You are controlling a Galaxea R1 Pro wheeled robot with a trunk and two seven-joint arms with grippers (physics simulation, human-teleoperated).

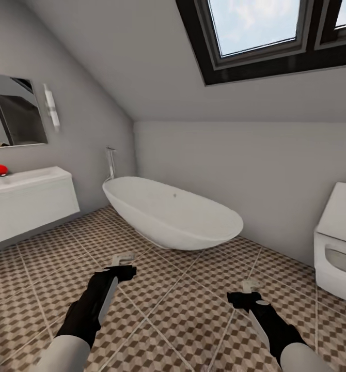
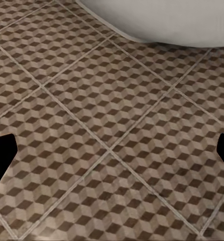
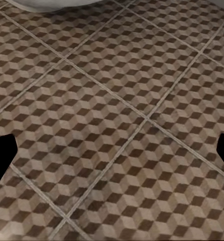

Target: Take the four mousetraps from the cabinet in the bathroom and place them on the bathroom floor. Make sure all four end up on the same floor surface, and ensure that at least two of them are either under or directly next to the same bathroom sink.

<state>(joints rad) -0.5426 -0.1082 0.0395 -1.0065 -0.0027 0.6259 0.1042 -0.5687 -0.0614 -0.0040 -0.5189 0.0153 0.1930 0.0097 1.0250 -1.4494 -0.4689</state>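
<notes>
Both black grippers, left (image 1: 122,262) and right (image 1: 249,289), hung spread apart and empty over the brown-and-beige cube-patterned tile floor (image 1: 183,310), facing the white oval bathtub (image 1: 173,212), no mousetraps or wooden cabinet ahead.

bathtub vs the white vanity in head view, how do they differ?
Shape: the bathtub is a rounded oval shell; the vanity is a flat-fronted box.
Support: the bathtub stands on the bathroom floor; the vanity hangs against the wall with a gap beneath.
Placement: the bathtub sits ahead near the far wall under the sloped ceiling; the vanity is at left below a mirror, with a red object on top.
Both are plain white.
</notes>
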